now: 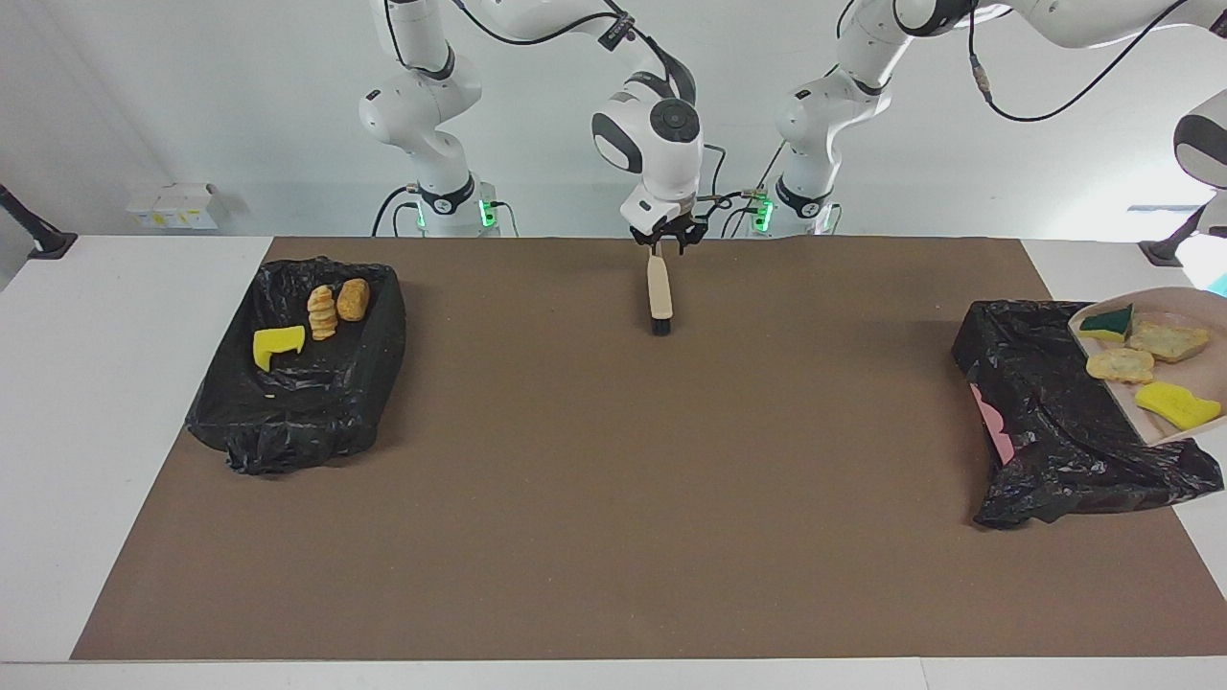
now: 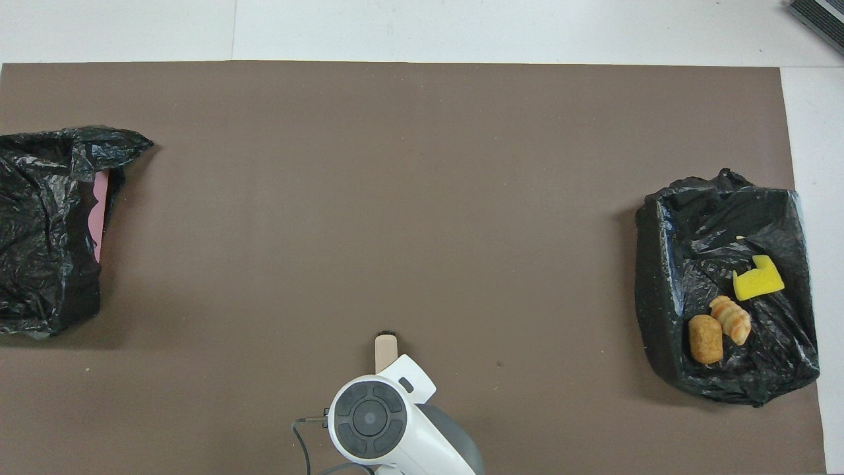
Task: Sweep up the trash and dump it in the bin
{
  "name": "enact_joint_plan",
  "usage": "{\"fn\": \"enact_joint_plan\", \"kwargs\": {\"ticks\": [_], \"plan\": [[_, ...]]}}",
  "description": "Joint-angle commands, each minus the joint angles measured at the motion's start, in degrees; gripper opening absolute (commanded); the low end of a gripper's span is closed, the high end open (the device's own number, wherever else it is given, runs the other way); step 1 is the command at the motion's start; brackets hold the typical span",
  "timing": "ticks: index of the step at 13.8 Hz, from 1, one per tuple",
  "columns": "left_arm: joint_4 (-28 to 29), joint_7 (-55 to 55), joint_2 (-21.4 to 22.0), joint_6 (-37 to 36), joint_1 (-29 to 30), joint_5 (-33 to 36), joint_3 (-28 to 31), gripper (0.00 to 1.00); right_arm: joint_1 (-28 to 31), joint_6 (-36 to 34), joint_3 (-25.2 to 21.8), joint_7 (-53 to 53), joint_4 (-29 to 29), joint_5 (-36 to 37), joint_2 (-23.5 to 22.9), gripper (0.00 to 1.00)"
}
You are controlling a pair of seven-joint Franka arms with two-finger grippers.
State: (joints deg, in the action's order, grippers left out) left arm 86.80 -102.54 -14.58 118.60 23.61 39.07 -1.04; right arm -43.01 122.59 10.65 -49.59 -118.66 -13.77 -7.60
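Brown mat: right hand over brush (grip: cannot tell); left hand unseen, partly open.

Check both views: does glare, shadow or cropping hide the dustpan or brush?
Facing view: dustpan cropped by the frame edge; shadows soft, brush plain. Overhead view: dustpan out of frame; right arm covers most of the brush; sheen on the bin liner, nothing lost.
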Motion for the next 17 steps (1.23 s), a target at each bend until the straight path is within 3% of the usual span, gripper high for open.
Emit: {"fn": "enact_joint_plan", "kwargs": {"ticks": [1, 3, 6, 8, 11, 17], "plan": [[6.86, 8.11, 4.27, 0.68, -4.08, 9.31, 0.51, 0.00, 4.23, -1.73, 0.24, 0.02, 1.24, 0.94, 3.80, 0.74], [13.01, 14.62, 8.14, 0.58, -6.19, 17.42, 0.51, 0.00, 8.18, -4.97, 0.24, 1.86, 1.24, 2.16, 7.31, 0.79], [14.10, 15.01, 9.39, -0.29, -6.21, 24.28, 0.51, 0.00, 16.18, -9.20, 0.24, 7.30, 1.33, 7.16, 11.72, 0.83], [15.14, 15.09, 11.14, -2.30, -5.77, 24.30, 0.42, 0.00, 22.23, -10.08, 0.16, 8.28, 1.33, 9.46, 13.83, 1.00], [15.33, 15.53, 12.90, -8.36, -7.60, 23.43, -0.02, 0.00, 29.89, -11.39, 0.07, 16.96, 2.73, 9.56, 17.26, 1.00], [14.89, 31.76, 13.70, -27.51, -18.93, 15.00, -0.02, 0.00, 39.66, -29.23, 0.16, 28.47, 18.45, 11.04, 15.33, 1.00]]}}
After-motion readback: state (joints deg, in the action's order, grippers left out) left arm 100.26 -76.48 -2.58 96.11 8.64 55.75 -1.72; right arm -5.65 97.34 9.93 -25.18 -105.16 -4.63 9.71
